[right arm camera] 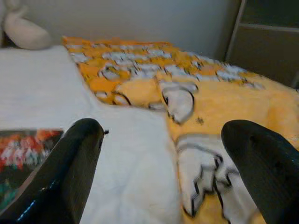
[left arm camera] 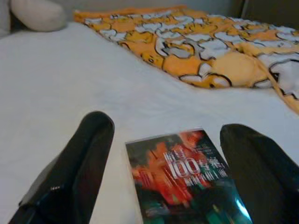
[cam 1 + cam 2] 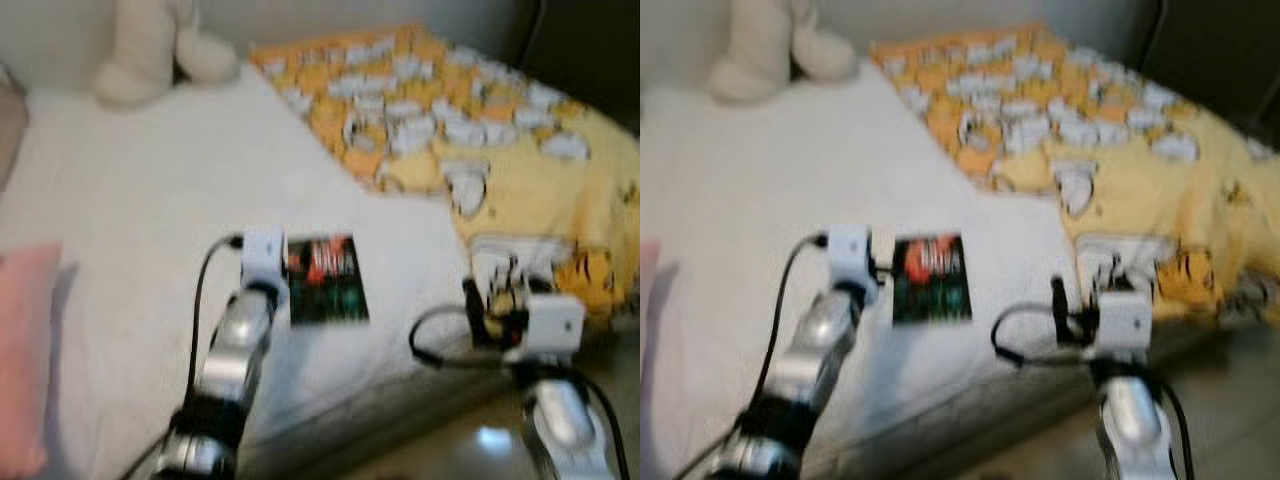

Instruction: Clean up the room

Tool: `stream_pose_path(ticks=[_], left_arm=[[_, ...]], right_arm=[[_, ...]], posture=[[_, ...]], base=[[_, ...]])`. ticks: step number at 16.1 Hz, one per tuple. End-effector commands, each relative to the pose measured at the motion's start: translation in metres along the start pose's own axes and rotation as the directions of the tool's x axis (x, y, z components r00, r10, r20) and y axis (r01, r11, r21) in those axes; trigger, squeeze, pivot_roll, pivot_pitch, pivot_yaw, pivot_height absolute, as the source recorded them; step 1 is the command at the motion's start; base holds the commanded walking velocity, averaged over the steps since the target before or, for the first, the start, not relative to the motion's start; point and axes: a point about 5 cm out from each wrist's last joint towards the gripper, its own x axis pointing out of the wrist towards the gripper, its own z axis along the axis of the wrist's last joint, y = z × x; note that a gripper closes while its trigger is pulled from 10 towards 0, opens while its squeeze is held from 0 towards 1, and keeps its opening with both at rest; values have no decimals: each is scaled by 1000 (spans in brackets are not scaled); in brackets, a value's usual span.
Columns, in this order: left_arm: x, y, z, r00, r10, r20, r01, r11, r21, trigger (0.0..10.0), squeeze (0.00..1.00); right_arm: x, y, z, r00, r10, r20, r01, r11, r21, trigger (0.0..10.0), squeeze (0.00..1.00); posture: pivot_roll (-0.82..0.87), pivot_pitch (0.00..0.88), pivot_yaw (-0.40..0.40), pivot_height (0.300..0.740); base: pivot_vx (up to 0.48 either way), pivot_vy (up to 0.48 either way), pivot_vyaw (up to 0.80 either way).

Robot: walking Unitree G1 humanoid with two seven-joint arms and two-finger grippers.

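A book (image 3: pixel 325 280) with a dark red and green cover lies flat on the white bed sheet (image 3: pixel 150 200) near the bed's front edge. My left gripper (image 2: pixel 167 127) is open just in front of it, and in the left wrist view one black finger (image 2: pixel 88 154) stands on each side of the book (image 2: pixel 182 177). A yellow and orange patterned blanket (image 3: pixel 470 110) is spread over the right part of the bed. My right gripper (image 1: pixel 164 129) is open and empty, low over the blanket's near edge (image 1: pixel 201 177).
A cream plush toy (image 3: pixel 150 50) sits at the back left of the bed. A pink pillow (image 3: pixel 25 350) lies at the left edge. Pale floor (image 3: pixel 470 440) shows below the bed's front edge. A dark cabinet (image 1: pixel 271 42) stands behind the blanket.
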Motion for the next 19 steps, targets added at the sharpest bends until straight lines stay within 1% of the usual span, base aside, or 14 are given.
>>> stream_pose_path(ticks=[1, 2, 4, 5, 6, 8, 9, 10, 12, 13, 15, 17, 18, 19], left_arm=[[1, 8, -10, 999, 11, -50, -10, 1000, 12, 10000, 0], [3, 6, -11, 998, 1, -58, -1, 1000, 9, 10000, 0], [12, -3, -21, 989, -45, -138, 41, 999, -27, 10000, 0], [17, -9, -29, 974, -72, -213, 61, 996, -57, 10000, 0], [19, -12, -32, 967, -81, -241, 65, 995, -76, 10000, 0], [21, -25, -37, 947, -125, -296, 74, 982, -176, 10000, 0], [22, -32, -38, 941, -155, -300, 92, 972, -214, 10000, 0], [21, -41, -40, 932, -188, -310, 115, 964, -238, 10000, 0], [18, -37, -49, 926, -143, -349, 81, 979, -185, 10000, 0], [13, -31, -58, 916, -82, -393, 49, 995, -92, 10000, 0], [11, -28, -63, 908, -48, -416, 27, 998, -56, 10000, 0], [8, -24, -69, 897, -25, -441, 4, 999, -47, 10000, 0], [4, -22, -76, 883, -1, -469, 3, 1000, 3, 10000, 0], [1, -22, -80, 876, 11, -482, -19, 1000, -13, 10000, 0]], right_arm=[[-2, 5, 0, 999, 35, -13, -35, 999, 12, 10000, 0], [-2, 4, 0, 999, 37, -15, -37, 999, 11, 10000, 0], [-4, 5, 0, 999, 42, -21, -41, 999, 14, 10000, 0], [-6, 5, 0, 998, 51, -33, -50, 999, 20, 10000, 0], [-6, 5, 0, 998, 56, -39, -55, 998, 20, 10000, 0], [-11, -1, 0, 997, 50, -51, -50, 999, 7, 10000, 0], [-15, -4, 2, 998, 40, -54, -40, 999, 4, 10000, 0], [-23, -6, 5, 997, 36, -63, -36, 999, -3, 10000, 0], [-40, -2, 5, 994, 39, -97, -40, 999, 0, 10000, 0], [-52, 2, 0, 989, 57, -135, -56, 998, 8, 10000, 0], [-58, 3, -2, 986, 68, -155, -67, 998, 11, 10000, 0], [-63, 3, 1, 984, 61, -168, -59, 998, 15, 10000, 0], [-67, 1, 1, 983, 53, -179, -51, 999, 14, 10000, 0], [-69, 1, 2, 981, 50, -186, -49, 999, 12, 10000, 0]], posture=[[-186, 4, 13, 740], [-186, 4, 13, 740], [-193, 25, 1, 740], [-207, 44, -1, 740], [-207, 44, -1, 740], [-263, 55, -6, 740], [-276, 65, -8, 740], [-298, 100, -12, 740], [-308, 165, -14, 740], [-315, 208, -7, 740], [-320, 225, -5, 740], [-330, 251, -1, 740], [-332, 255, 3, 740], [-344, 260, 7, 740]], base=[[0, 0, 0], [0, 0, 0], [0, 0, 0], [0, 0, 0], [0, 0, 0], [0, 0, 0], [0, 0, 0], [0, 0, 0], [0, 0, 0], [0, 0, 0], [0, 0, 0], [0, 0, 0], [0, 0, 0], [0, 0, 0]])
